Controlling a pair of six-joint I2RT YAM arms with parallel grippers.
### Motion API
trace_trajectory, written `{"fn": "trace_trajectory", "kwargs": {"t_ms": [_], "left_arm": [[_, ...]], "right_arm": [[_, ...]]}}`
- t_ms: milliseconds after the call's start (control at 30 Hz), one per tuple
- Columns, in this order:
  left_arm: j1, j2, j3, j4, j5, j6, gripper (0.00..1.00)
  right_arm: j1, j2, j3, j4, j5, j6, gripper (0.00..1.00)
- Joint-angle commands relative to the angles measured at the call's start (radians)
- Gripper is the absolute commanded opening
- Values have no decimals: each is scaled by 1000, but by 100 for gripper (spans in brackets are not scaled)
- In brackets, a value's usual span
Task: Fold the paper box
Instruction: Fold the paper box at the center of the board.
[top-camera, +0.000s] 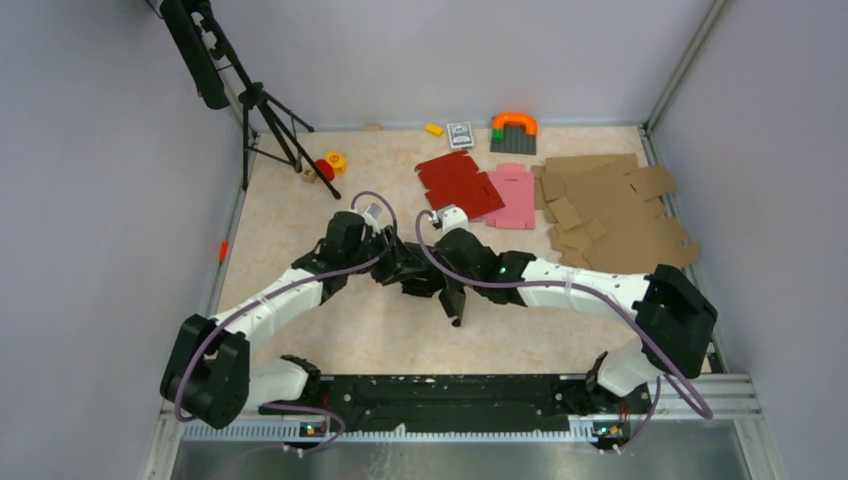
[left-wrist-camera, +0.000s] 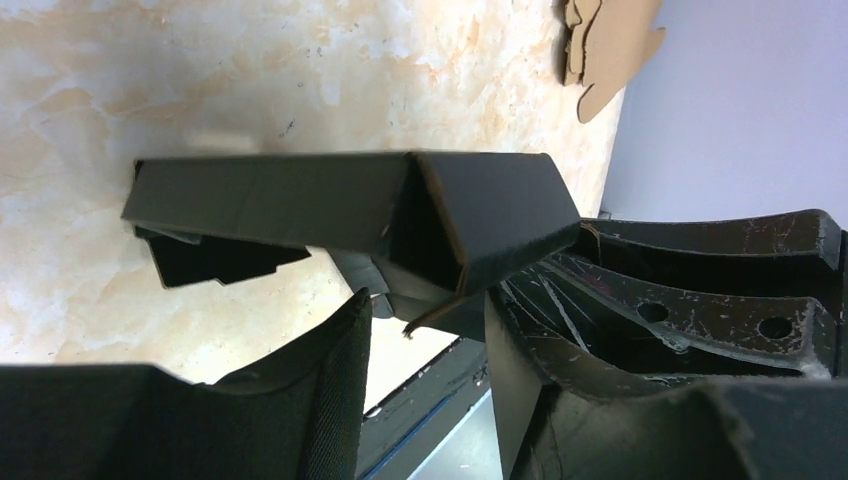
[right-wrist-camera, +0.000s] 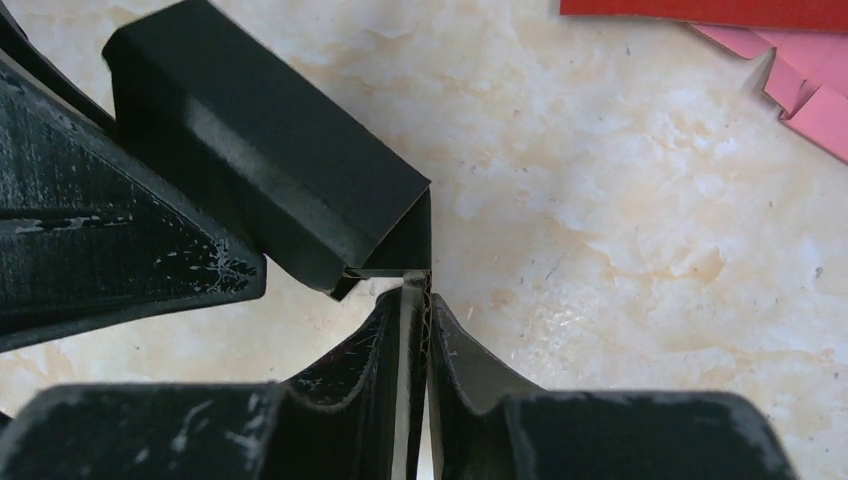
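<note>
Two arms met over the middle of the worktop (top-camera: 290, 215), the left reaching in from about 8 o'clock and the right from about 4 o'clock. The paper box (left-wrist-camera: 300, 195) sat between their tips. The box was partly folded. Its black panels were bent into a long angular sleeve, with one end open toward the left wrist camera and a notched flap hanging under the far end.

The left end effector (left-wrist-camera: 428, 302) had its fingers apart on either side of the sleeve's lower edge. Whether they pressed on the card could not be told. The right end effector (right-wrist-camera: 421, 300) was drawn almost together, with a thin edge of the box caught in the slit between its fingers.

Seen from the box, a red cardboard blank (top-camera: 458, 185) lay flat at 1 o'clock. A pink blank (top-camera: 516, 196) touched it at 2 o'clock, and loose brown cardboard pieces (top-camera: 610, 215) were spread nearer 3 o'clock. A black tripod (top-camera: 262, 110) stood between 10 and 11 o'clock, and an orange arch (top-camera: 514, 122) sat at the far edge, farther off at 1 o'clock.
</note>
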Motion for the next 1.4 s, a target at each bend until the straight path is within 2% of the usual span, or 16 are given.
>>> {"fn": "trace_trajectory", "kwargs": {"t_ms": [0,100,233,333,633,767,867,967,1133,1233,1333,1367], "left_arm": [[-2,-30,13,4,14,25,48],[-2,-84,41,-70,-3,58,57],[-1,-148,82,-177,-32,101,80],[1,-187,92,-201,-56,105,89],[37,-167,151,-170,-80,67,99],[58,-125,177,-175,-161,-45,99],[59,-89,128,-46,-121,-154,98],[59,-41,102,51,-81,-205,91],[58,-24,71,110,-73,-204,72],[58,-33,45,121,-78,-192,54],[57,-40,6,145,-80,-194,43],[56,-40,-5,150,-81,-195,42]], "right_arm": [[14,-62,-17,1,4,-32,15],[13,-59,-11,-9,17,-40,14],[13,-51,-6,-8,10,-45,14],[13,-51,-5,-1,1,-49,14],[13,-53,-5,-1,2,-51,13],[13,-52,-10,6,0,-44,13],[13,-52,-12,17,-3,-41,12],[13,-47,-8,22,-6,-42,12],[13,-39,-3,19,-9,-39,11],[13,-30,9,8,1,-26,11],[13,-13,23,-1,8,-4,10],[13,-11,24,1,10,8,11]]}}
